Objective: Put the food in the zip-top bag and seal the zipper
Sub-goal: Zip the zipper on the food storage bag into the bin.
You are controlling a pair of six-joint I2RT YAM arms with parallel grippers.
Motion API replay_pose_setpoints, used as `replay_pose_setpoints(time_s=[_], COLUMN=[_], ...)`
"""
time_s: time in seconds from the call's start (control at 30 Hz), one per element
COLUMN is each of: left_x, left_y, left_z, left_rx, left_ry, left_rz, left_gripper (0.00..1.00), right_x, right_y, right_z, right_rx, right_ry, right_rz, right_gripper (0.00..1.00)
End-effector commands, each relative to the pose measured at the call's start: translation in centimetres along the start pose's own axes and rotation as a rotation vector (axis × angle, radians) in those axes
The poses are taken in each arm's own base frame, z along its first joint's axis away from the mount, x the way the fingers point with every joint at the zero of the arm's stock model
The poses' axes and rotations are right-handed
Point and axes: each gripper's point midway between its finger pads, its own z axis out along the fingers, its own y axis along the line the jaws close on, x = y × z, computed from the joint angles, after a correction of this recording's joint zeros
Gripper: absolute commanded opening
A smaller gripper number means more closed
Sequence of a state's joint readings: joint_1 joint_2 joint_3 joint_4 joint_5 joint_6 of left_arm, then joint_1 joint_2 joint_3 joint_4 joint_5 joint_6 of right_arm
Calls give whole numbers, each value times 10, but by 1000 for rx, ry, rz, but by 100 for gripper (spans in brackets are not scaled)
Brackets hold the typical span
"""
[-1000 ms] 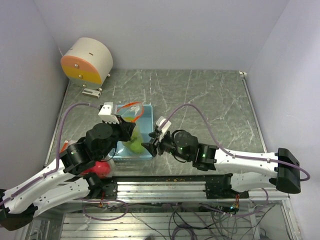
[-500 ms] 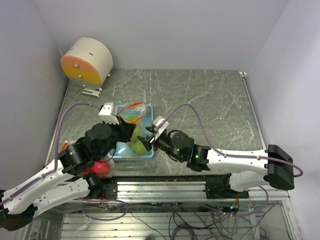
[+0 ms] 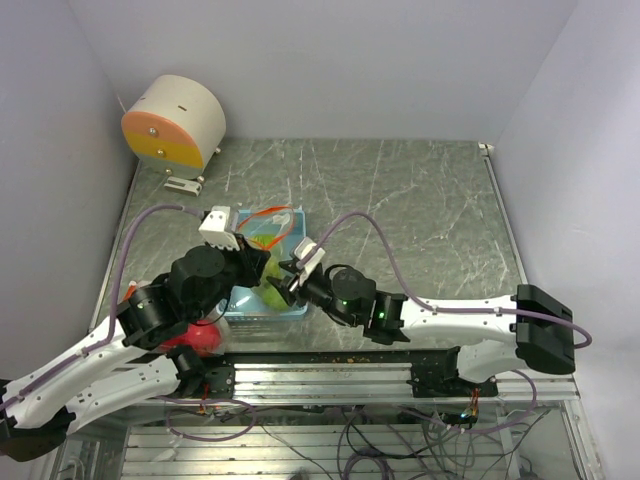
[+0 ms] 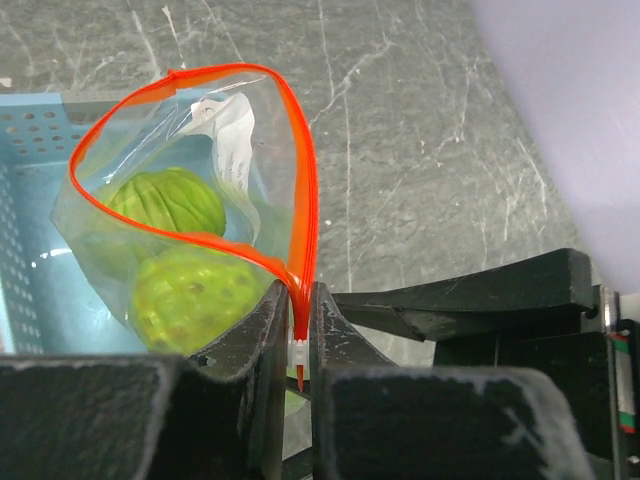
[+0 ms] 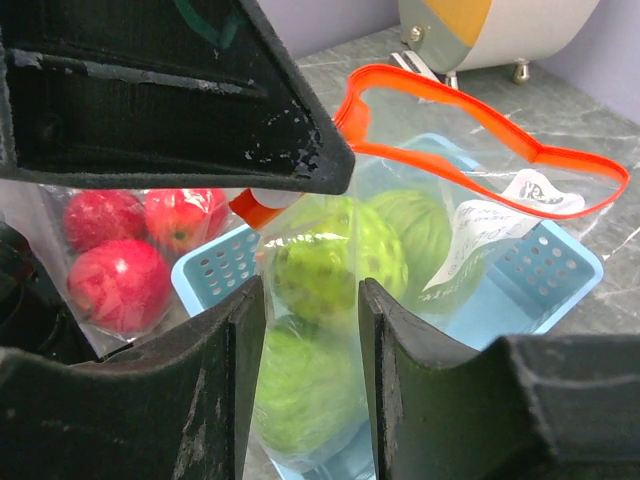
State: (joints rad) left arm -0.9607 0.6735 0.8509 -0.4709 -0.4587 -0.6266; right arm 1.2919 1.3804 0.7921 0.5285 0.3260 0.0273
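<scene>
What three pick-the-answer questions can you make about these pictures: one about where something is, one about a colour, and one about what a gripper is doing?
1. Where is the light blue tray?
A. Under the zip-top bag
B. Stacked on top of the bag
C. Far from the bag, on its own

2. What colour is the bag's zipper?
A. Blue
B. Orange-red
C. Black

3. What is the left gripper doing?
A. Hanging wide open
B. Holding the tray
C. Pinching the zipper

Answers:
1 A: the tray shows beneath and behind the bag.
2 B: an orange-red strip rings the bag's open mouth.
3 C: its two fingers are closed on the zipper's end.
</scene>
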Motion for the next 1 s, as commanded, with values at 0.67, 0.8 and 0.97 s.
replay_pose_setpoints(time_s=[0.67, 0.8, 0.97], left_x=[-4, -13, -19], left_y=[-31, -30, -33], left_z=[-70, -59, -46], left_rx=[459, 400, 374], left_ry=[-21, -2, 20], left_rz=[509, 568, 681], left_gripper=[7, 7, 7], right_x=[-113, -100, -85], right_y=[-8, -7, -6], right_z=[-48, -40, -33], right_rx=[-750, -816, -827], right_ry=[-149, -82, -69], right_rz=[-460, -458, -449], right_gripper=[64, 64, 66])
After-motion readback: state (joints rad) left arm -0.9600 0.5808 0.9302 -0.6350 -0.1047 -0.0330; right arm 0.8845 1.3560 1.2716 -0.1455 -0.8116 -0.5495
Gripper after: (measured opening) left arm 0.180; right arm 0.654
